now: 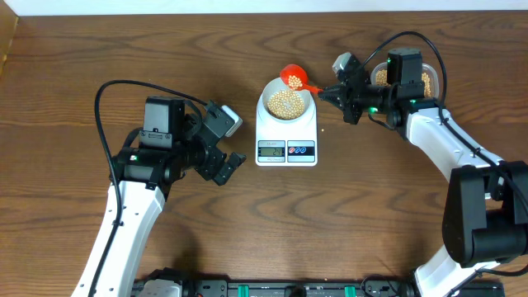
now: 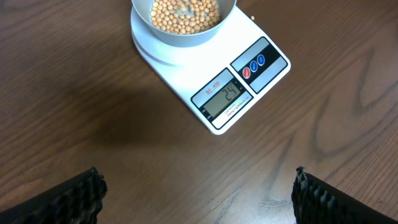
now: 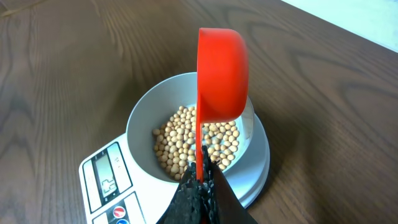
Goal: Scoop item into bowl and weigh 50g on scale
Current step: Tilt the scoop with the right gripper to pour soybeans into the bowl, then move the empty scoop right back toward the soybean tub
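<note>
Wood table (image 1: 82, 49), right pincer (image 3: 200, 180) with red scoop (image 3: 221, 74) above bowl (image 3: 142, 121) of beans (image 3: 177, 143)

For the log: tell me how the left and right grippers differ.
The left gripper is open and empty; the right gripper is shut on the handle of a red scoop. The left hangs over bare table near the scale; the right holds the scoop tipped above the bowl. Both have black fingers.
</note>
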Controlling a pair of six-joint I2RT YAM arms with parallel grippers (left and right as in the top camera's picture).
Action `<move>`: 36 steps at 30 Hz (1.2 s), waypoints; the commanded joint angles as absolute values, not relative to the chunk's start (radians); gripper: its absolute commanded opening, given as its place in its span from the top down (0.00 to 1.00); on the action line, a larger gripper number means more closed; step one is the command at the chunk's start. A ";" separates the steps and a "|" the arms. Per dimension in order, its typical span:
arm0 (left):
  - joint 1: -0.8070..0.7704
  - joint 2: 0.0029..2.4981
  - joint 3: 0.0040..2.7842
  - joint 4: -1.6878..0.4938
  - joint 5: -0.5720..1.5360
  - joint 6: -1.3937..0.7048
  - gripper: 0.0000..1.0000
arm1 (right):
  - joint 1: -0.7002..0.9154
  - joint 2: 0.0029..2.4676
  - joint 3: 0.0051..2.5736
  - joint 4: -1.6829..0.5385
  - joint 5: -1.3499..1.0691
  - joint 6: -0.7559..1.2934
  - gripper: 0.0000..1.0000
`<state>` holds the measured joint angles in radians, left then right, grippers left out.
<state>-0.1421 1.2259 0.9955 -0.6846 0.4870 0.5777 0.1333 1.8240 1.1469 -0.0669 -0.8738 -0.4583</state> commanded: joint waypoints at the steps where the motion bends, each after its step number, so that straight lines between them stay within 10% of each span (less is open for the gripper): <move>1: -0.141 1.221 1.018 -0.688 0.478 0.590 0.02 | 0.147 1.792 1.157 -0.078 -0.878 -0.480 0.99; 36: -0.141 1.221 1.018 -0.688 0.478 0.590 0.02 | 0.234 1.707 1.156 -0.219 -0.601 -0.697 0.99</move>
<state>-0.1421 1.2259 0.9955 -0.6846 0.4870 0.5777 0.2218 1.7172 1.1481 -0.2005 -0.6380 -0.6365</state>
